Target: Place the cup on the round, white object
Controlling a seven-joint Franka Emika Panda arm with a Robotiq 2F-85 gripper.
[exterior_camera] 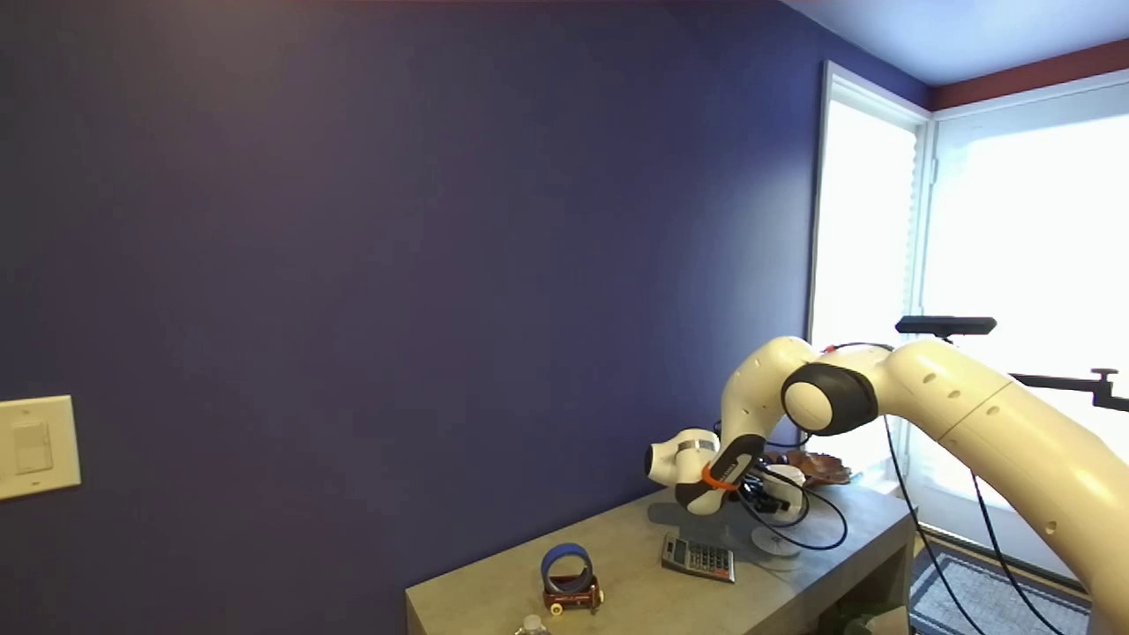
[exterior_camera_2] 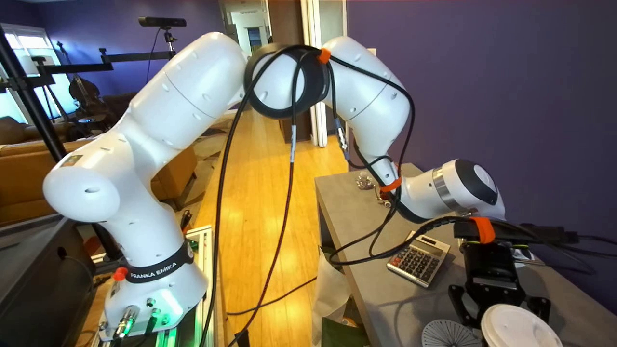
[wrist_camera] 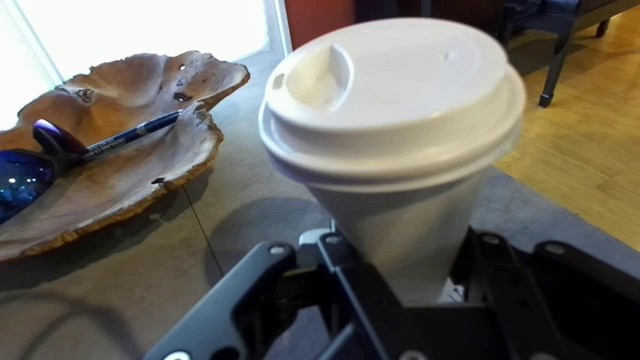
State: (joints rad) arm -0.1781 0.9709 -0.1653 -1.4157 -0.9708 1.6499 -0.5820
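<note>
The cup (wrist_camera: 395, 140) is white with a white lid and fills the middle of the wrist view. It also shows in both exterior views (exterior_camera: 783, 490) (exterior_camera_2: 519, 326). My gripper (wrist_camera: 407, 245) has one black finger against each side of the cup's tapered body and is shut on it. The cup is upright or slightly tilted, above the table. The round white object (exterior_camera_2: 449, 333) is a flat disc with dark radial lines on the table, close beside the cup in that exterior view. It lies below the cup in an exterior view (exterior_camera: 776, 541). Only a sliver of it (wrist_camera: 452, 294) shows behind the cup in the wrist view.
A calculator (exterior_camera: 699, 557) lies on the grey table (exterior_camera: 494, 582) near the disc. A blue ring (exterior_camera: 564, 550) stands on a small red cart (exterior_camera: 573, 597). A clear bottle top (exterior_camera: 532, 626) is nearby. A wooden bowl (wrist_camera: 170, 155) holds sunglasses (wrist_camera: 25, 172) and a pen (wrist_camera: 135, 134).
</note>
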